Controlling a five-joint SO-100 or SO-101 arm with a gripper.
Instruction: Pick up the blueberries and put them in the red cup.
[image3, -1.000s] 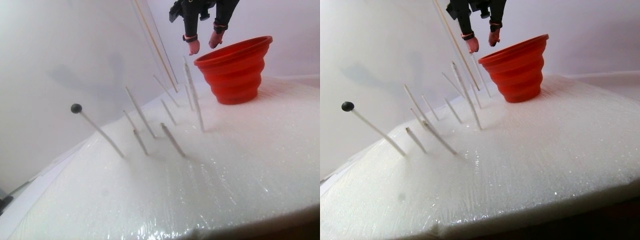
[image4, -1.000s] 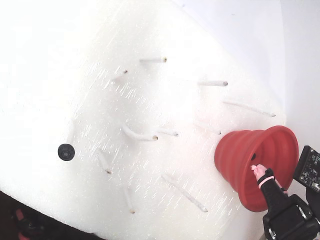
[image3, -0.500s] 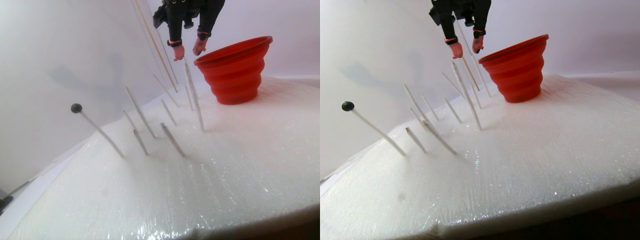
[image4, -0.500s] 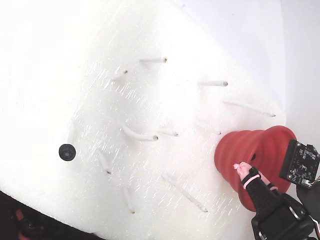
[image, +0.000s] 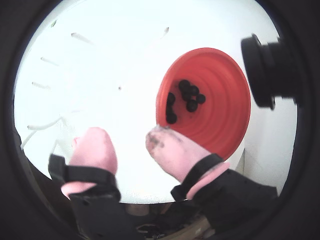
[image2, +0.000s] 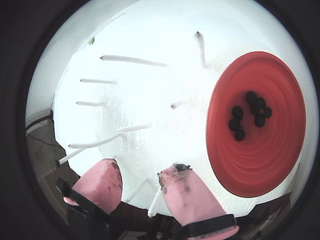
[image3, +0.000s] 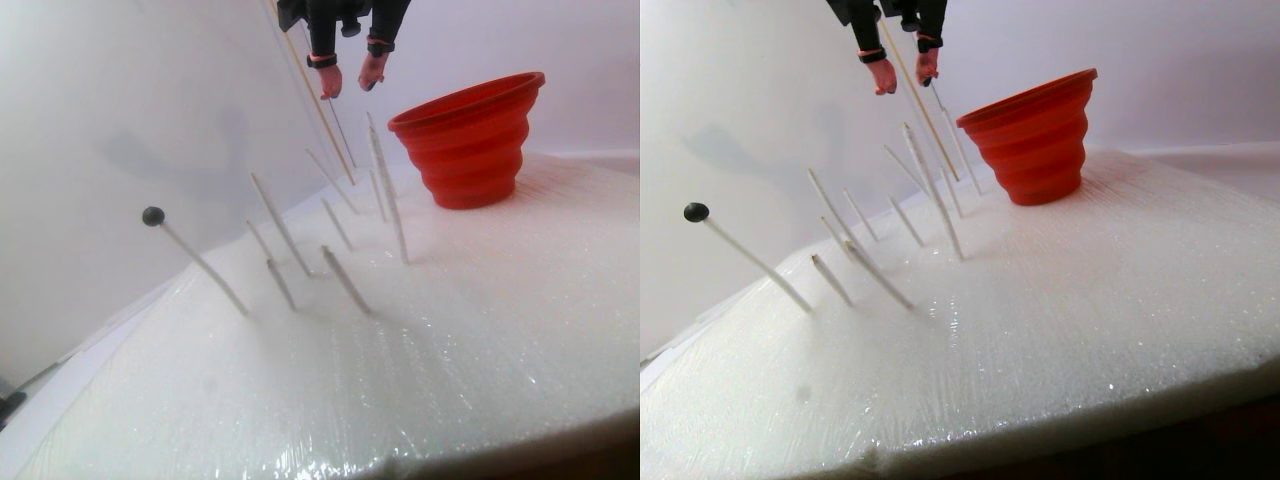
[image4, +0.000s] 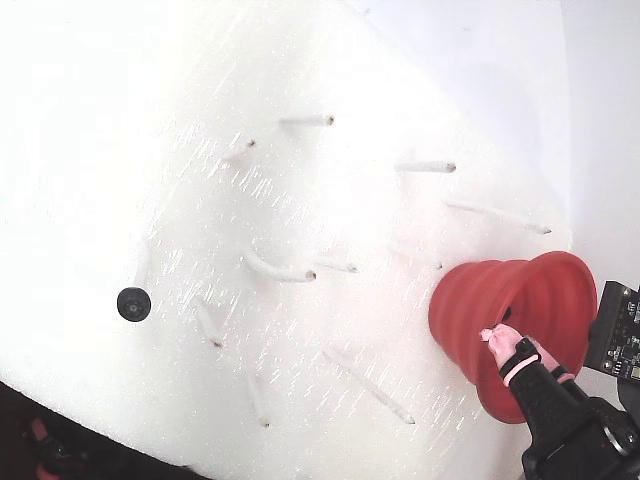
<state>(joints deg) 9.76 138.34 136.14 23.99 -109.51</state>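
Pink-tipped gripper (image2: 142, 182) jaws parted, empty, arm cut off by frame. Blueberries (image2: 249, 114) clustered in red cup (image2: 280, 165) on table (image4: 150, 150); count unclear. One berry (image4: 133, 303) on peg.

**White foam surface against a pale wall**

The tabletop (image3: 480, 330) is covered by a white, glistening sheet, brightly lit and almost overexposed in the fixed view. Thin white pegs (image3: 280, 225) stand tilted in it. Behind rises a plain pale wall (image3: 120, 90); a dark floor (image4: 60, 440) edges the sheet.
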